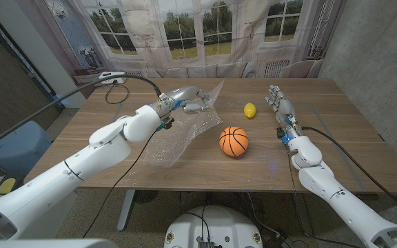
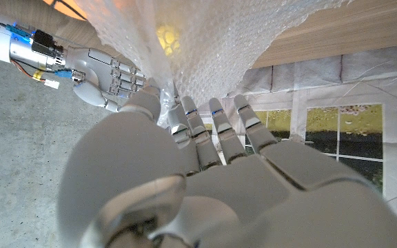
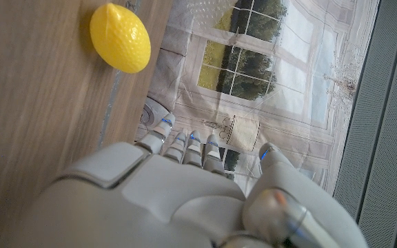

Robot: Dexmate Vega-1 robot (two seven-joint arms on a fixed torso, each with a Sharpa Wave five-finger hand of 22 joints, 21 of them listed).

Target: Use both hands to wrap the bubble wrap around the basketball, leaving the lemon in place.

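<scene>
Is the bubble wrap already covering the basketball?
No, the basketball sits bare on the table, with the bubble wrap beside it, lifted at one edge by the left hand.

Daylit room behind a brown wooden table (image 1: 350,131)

A hanging cloth is printed with tall paned windows (image 1: 216,24) showing green trees; a grey concrete wall (image 1: 378,48) stands alongside, above a speckled grey floor (image 1: 95,220).
</scene>
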